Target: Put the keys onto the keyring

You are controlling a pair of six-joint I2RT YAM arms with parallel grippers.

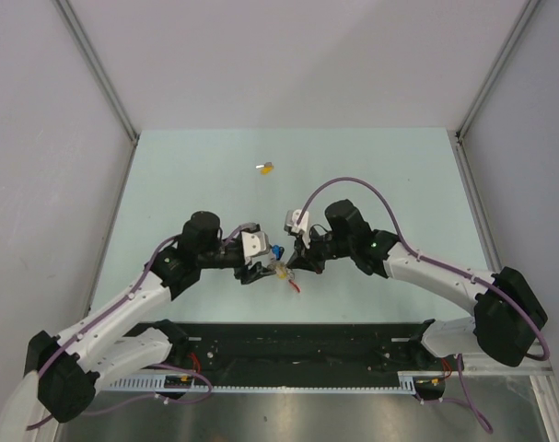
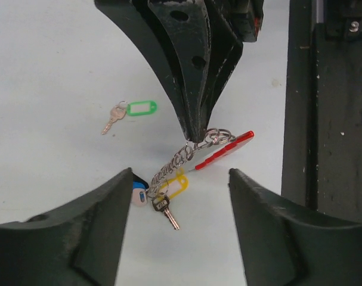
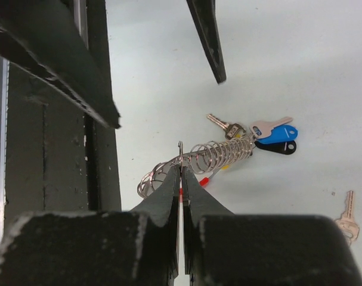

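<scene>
No readable text, label or number anywhere.

Top view: bright, even overhead light, no hard glare. Table (image 1: 371, 166) pale mint, walls (image 1: 40, 138) washed grey. Faint soft shadows under arms (image 1: 132, 304). Small things at centre barely resolved.

Left wrist view: left gripper (image 2: 178, 186) near-black, little surface detail, edges slightly soft. Keyring (image 2: 186, 158) sharp, metal glinting, thin shadow beneath.

Right wrist view: right gripper (image 3: 181, 179) dark, blurred foreground mass. Keyring metal bright with highlights. Key (image 3: 346, 218) at right edge pale, low contrast.
</scene>
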